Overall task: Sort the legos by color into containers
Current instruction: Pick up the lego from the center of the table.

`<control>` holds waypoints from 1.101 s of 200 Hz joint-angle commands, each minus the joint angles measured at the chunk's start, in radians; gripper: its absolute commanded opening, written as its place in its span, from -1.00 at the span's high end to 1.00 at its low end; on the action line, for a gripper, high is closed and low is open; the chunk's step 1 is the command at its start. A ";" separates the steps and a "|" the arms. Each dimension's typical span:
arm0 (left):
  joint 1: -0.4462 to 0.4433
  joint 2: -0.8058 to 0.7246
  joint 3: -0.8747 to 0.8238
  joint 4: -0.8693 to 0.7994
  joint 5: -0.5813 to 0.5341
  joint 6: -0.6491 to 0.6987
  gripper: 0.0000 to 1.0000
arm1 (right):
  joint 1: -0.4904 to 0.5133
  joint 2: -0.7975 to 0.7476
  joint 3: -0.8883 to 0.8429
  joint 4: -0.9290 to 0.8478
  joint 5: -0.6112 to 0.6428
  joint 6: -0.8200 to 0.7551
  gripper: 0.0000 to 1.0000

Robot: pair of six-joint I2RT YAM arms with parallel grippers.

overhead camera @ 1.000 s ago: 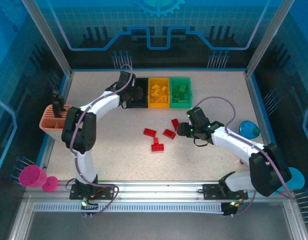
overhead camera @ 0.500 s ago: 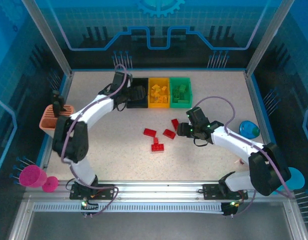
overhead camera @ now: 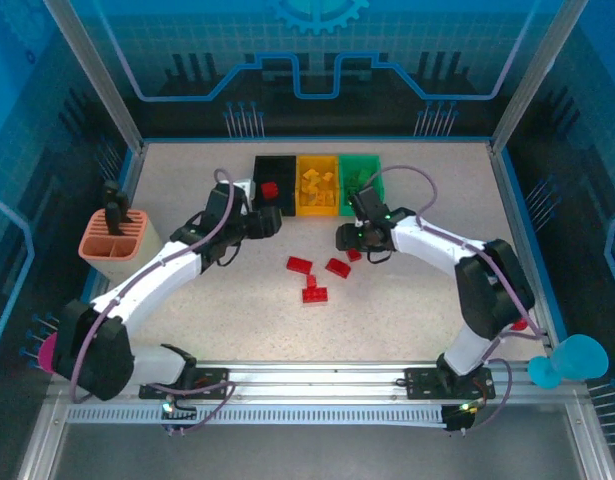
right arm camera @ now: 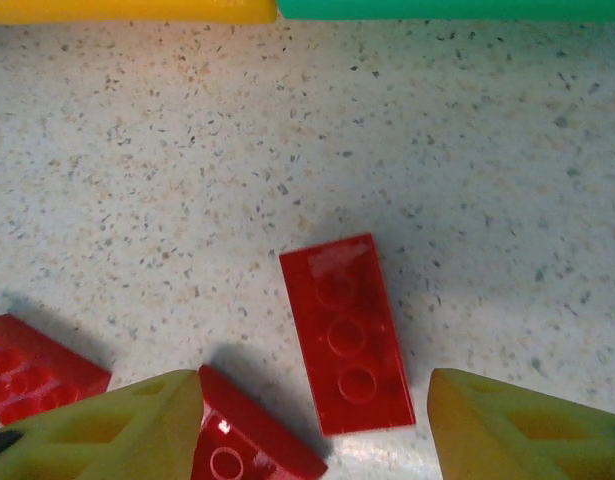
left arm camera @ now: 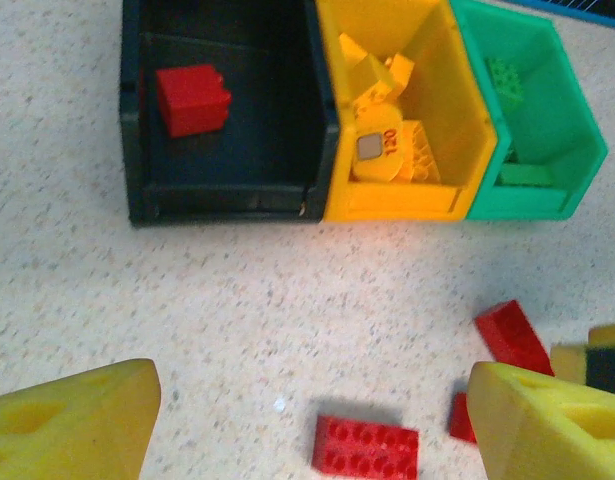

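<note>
- Red legos: we count five loose on the surface, clustered at 6 o'clock of the bin row. One boxed red brick already lies in the black bin.
- Yellow bin and green bin hold pieces of their own colours, and we see no yellow or green pieces loose. We judge the sort well past halfway, with only reds left.
- The bins stand wall to wall, black at the 9 o'clock end, green at the 3 o'clock end.
- Right fingers: spread, holding nothing, straddling a flat red brick. A second red piece lies just beside it at 7 o'clock, partly under one finger. We judge that closing could catch it.
- Left fingers: spread and empty, over the surface at 6 o'clock of the black bin, with loose reds toward 5 o'clock.
- Room: bare surface lies at 6 o'clock of the cluster. Both arms reach toward the same patch, so we judge the clearance between them to be the tight spot. The salmon holder stands well apart at 9 o'clock.
</note>
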 commanded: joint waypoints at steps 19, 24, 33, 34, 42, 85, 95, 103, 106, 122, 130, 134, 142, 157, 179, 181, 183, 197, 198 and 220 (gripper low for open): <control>-0.013 -0.129 -0.087 -0.045 -0.022 -0.035 -0.62 | 0.034 0.138 0.102 -0.142 0.082 -0.034 -0.23; -0.015 -0.140 -0.092 -0.055 -0.025 -0.038 -0.62 | 0.037 0.151 0.107 -0.147 0.092 -0.033 -0.23; -0.021 -0.157 -0.103 -0.069 -0.027 -0.046 -0.62 | 0.041 0.170 0.115 -0.153 0.099 -0.033 -0.22; -0.021 -0.158 -0.105 -0.070 -0.027 -0.046 -0.62 | 0.041 0.172 0.116 -0.154 0.099 -0.033 -0.22; -0.029 -0.174 -0.119 -0.072 -0.031 -0.052 -0.62 | 0.046 0.188 0.124 -0.160 0.102 -0.032 -0.22; -0.044 -0.204 -0.159 -0.077 -0.049 -0.055 -0.61 | 0.069 0.240 0.150 -0.183 0.137 -0.024 -0.07; -0.045 -0.207 -0.161 -0.077 -0.049 -0.054 -0.61 | 0.074 0.241 0.152 -0.185 0.145 -0.023 0.01; -0.045 -0.208 -0.162 -0.077 -0.049 -0.051 -0.60 | 0.076 0.240 0.154 -0.188 0.151 -0.023 0.08; -0.045 -0.210 -0.161 -0.077 -0.050 -0.051 -0.60 | 0.078 0.240 0.156 -0.190 0.154 -0.022 0.12; -0.046 -0.215 -0.160 -0.078 -0.054 -0.048 -0.58 | 0.088 0.232 0.166 -0.204 0.168 -0.018 0.28; -0.045 -0.219 -0.161 -0.081 -0.055 -0.048 -0.57 | 0.094 0.224 0.173 -0.209 0.172 -0.016 0.32; -0.046 -0.222 -0.161 -0.081 -0.056 -0.048 -0.57 | 0.097 0.218 0.177 -0.212 0.175 -0.015 0.34; -0.047 -0.229 -0.163 -0.083 -0.059 -0.049 -0.56 | 0.105 0.209 0.185 -0.213 0.179 -0.015 0.36; -0.047 -0.244 -0.175 -0.076 -0.064 -0.045 -0.55 | 0.120 0.185 0.210 -0.206 0.169 -0.022 0.39; -0.048 -0.257 -0.209 -0.051 -0.075 -0.046 -0.53 | 0.145 0.170 0.276 -0.196 0.149 -0.040 0.39; -0.048 -0.256 -0.212 -0.052 -0.075 -0.046 -0.53 | 0.147 0.170 0.283 -0.195 0.145 -0.041 0.39; -0.048 -0.256 -0.214 -0.051 -0.075 -0.048 -0.53 | 0.148 0.170 0.290 -0.193 0.140 -0.043 0.39; -0.048 -0.250 -0.229 -0.047 -0.067 -0.063 -0.53 | 0.154 0.177 0.340 -0.177 0.107 -0.049 0.39; -0.047 -0.250 -0.229 -0.046 -0.066 -0.064 -0.53 | 0.154 0.177 0.344 -0.176 0.105 -0.049 0.39; -0.054 -0.244 -0.262 -0.029 -0.055 -0.084 -0.53 | 0.157 0.218 0.447 -0.171 0.060 -0.060 0.39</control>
